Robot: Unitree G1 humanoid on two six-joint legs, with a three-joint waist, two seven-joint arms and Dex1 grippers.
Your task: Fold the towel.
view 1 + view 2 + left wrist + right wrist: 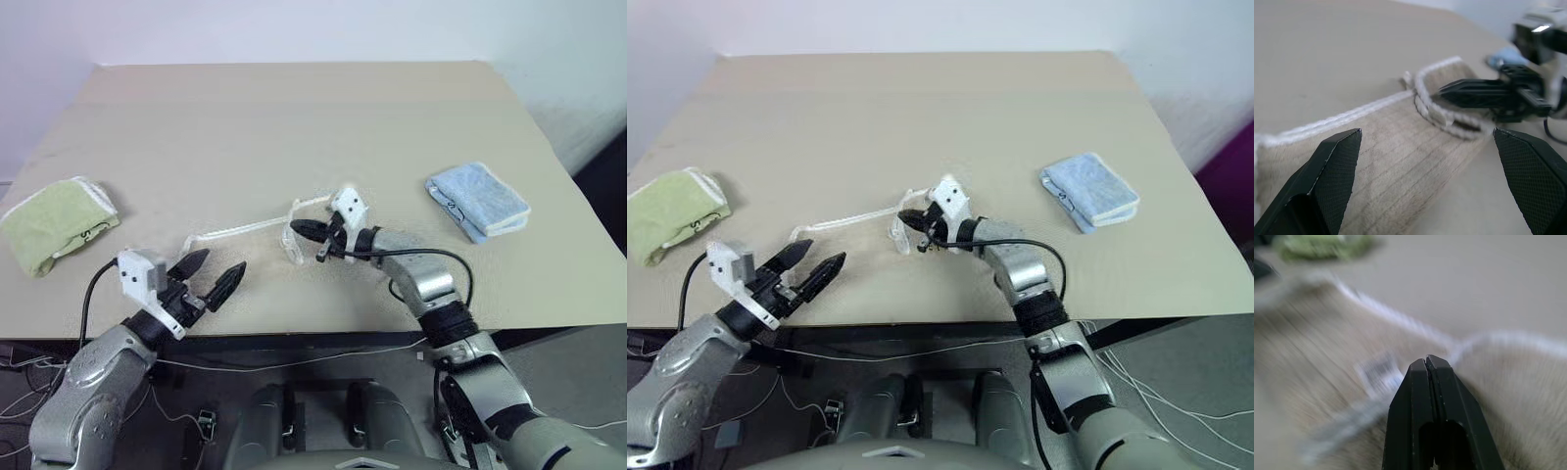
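You had three towels on the flat tan table (294, 127): the towel (1400, 161), ribbed beige terry with corded white edging, lay near the front edge between two folded ones, one light green towel (54, 223), one light blue towel (478, 201). Your left gripper (216, 276) gaped wide beside it; your right gripper (299, 229) was pinched closed over it, empty

Towel (1381, 161) tan, white edging; folded cloths light green (54, 223), light blue (478, 201).

The towel (1342, 382) is blurred around the right hand (1426, 363), its label's (1376, 372) writing unreadable.
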